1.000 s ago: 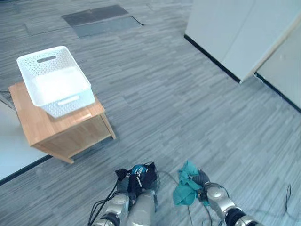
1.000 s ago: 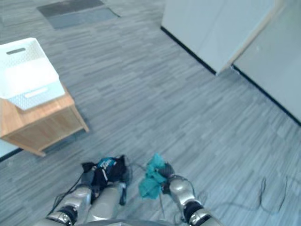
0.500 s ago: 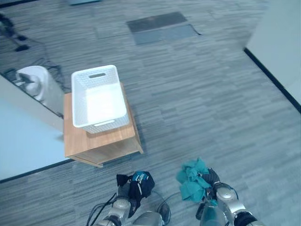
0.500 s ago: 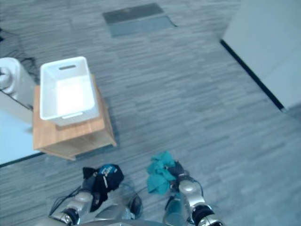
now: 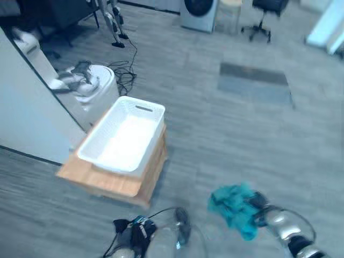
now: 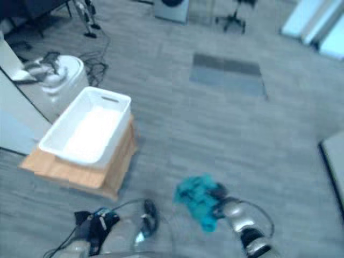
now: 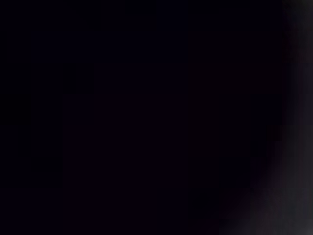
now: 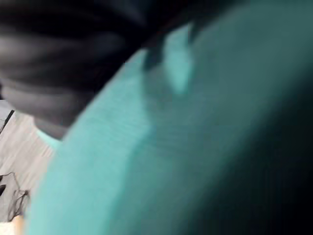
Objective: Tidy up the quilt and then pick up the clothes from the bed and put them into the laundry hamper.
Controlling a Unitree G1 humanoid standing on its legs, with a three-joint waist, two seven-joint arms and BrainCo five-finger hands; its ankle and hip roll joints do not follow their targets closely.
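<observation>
Left eye view: white perforated laundry hamper [image 5: 122,137] sits on a low wooden bench [image 5: 115,183], left of centre, mid-distance; hamper interior looks bare. Right hand [image 5: 258,204] at near right, fingers buried in a bunched teal garment [image 5: 234,206] that it carries above the grey plank floor [image 5: 226,134], right of the bench and well apart from the hamper. Left hand [image 5: 133,236] at near bottom left with a bundle of dark clothing with a blue patch [image 5: 138,232] on it; grip not readable here, can't tell whether the fingers are curled. Far left: a white round bin-like unit [image 5: 91,86] with grey stuff on top, just beyond the bench, beside a pale wall panel [image 5: 27,107]. Far centre: a darker floor mat [image 5: 252,83]; office chair [image 5: 260,16] at the far edge. Right eye view: same layout, hamper left, teal garment near centre-right at the right hand, dark bundle near bottom left. Left wrist view: black all over, nothing readable. Right wrist view: teal cloth pressed close against the camera, dark ribbed cover [image 8: 63,58] beside it, a sliver of floor at one edge; fingers hidden by the cloth, so the closure on the garment is not confirmed.
</observation>
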